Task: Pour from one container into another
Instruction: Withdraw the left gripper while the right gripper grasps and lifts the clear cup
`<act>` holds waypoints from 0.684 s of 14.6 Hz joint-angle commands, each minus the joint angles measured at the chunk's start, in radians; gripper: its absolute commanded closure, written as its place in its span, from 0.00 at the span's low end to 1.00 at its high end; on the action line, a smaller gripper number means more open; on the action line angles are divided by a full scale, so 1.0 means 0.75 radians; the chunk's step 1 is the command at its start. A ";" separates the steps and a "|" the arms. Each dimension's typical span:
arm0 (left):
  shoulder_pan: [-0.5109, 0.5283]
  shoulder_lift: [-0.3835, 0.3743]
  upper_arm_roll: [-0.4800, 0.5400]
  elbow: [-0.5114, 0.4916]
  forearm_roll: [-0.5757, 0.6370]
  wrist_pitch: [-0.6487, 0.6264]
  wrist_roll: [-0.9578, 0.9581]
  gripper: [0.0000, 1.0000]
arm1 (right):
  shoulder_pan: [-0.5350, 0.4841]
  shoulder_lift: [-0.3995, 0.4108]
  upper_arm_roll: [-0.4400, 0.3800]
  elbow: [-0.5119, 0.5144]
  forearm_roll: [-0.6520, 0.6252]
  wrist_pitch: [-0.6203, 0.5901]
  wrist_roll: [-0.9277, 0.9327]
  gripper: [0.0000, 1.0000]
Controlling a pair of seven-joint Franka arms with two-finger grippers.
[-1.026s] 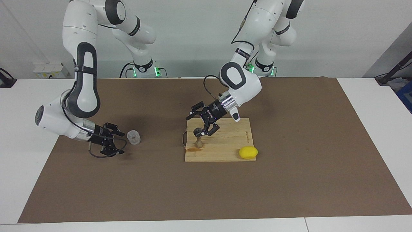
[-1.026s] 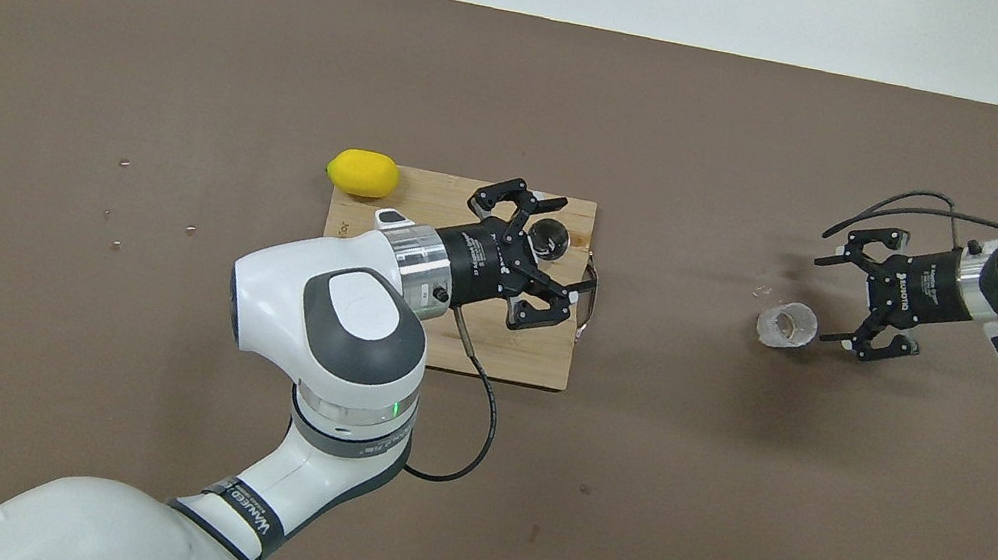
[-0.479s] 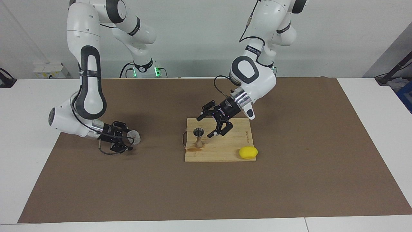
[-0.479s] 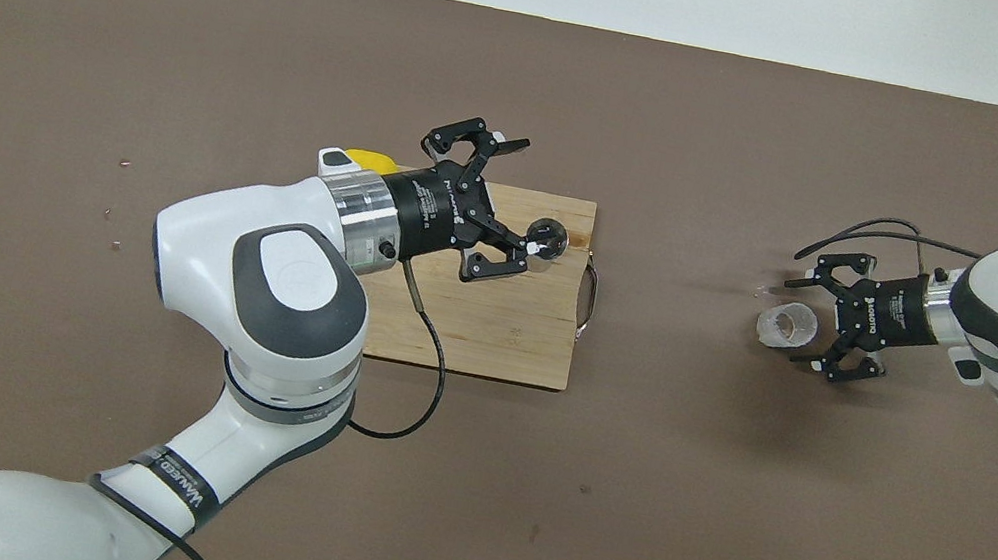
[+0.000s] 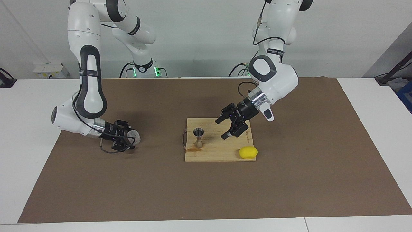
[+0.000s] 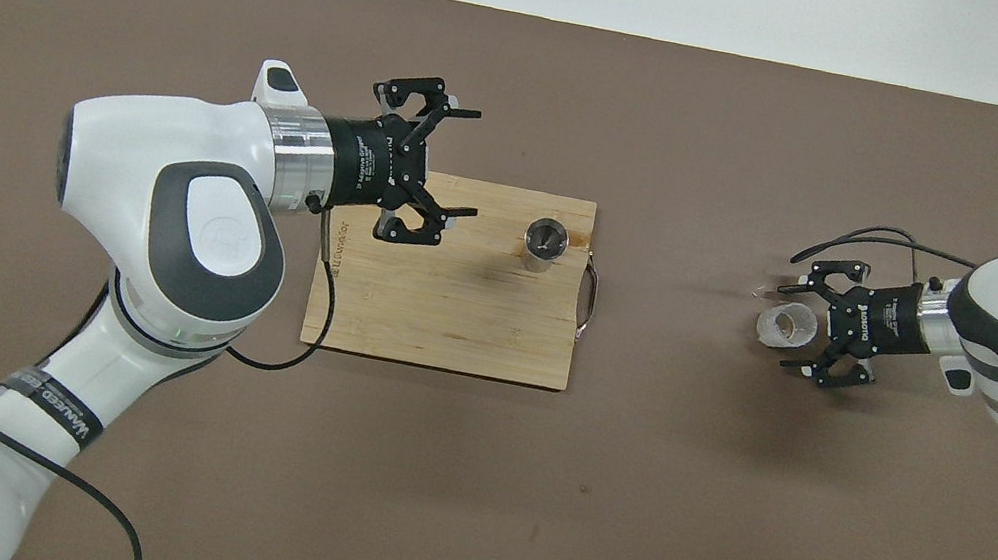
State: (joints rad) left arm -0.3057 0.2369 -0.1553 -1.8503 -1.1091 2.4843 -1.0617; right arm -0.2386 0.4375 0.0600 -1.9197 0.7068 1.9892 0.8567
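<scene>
Nothing was poured yet: the right end effector (image 5: pixel 128 140) bracketed the glass cup (image 5: pixel 134 136), unclenched, while the released left end effector (image 5: pixel 232 126) hung over the board by the jigger (image 5: pixel 198 137).

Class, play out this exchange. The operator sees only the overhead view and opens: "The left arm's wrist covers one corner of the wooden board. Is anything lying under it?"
Observer: Yes. A yellow lemon lies at that corner of the wooden board.
Operator: From above I can't judge height. Is the left claw touching the board?
Observer: No. The left claw hangs open in the air over the board, apart from the jigger.
Operator: And the glass cup at the right claw, is it raised?
Observer: No. The glass cup is down at the brown mat, between the fingers of the right claw.
</scene>
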 commanded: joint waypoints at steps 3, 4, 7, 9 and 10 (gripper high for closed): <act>0.095 -0.019 -0.002 0.043 0.545 -0.105 0.010 0.00 | -0.003 -0.054 0.004 -0.067 0.043 0.037 -0.058 0.31; 0.097 -0.019 0.000 0.045 0.660 -0.099 0.017 0.00 | -0.003 -0.054 0.004 -0.067 0.047 0.035 -0.066 0.46; 0.129 -0.044 0.031 0.068 1.048 -0.107 0.041 0.00 | -0.005 -0.056 0.004 -0.065 0.066 0.023 -0.064 0.88; 0.148 -0.052 0.033 0.082 1.153 -0.136 0.167 0.00 | -0.009 -0.056 0.004 -0.052 0.066 0.021 -0.064 0.96; 0.158 -0.050 0.037 0.107 1.158 -0.181 0.283 0.00 | -0.007 -0.058 0.004 -0.042 0.066 0.023 -0.056 0.97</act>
State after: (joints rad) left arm -0.2064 0.2169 -0.1291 -1.7885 -0.2835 2.4128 -0.9724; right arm -0.2392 0.4250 0.0598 -1.9320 0.7257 1.9895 0.8395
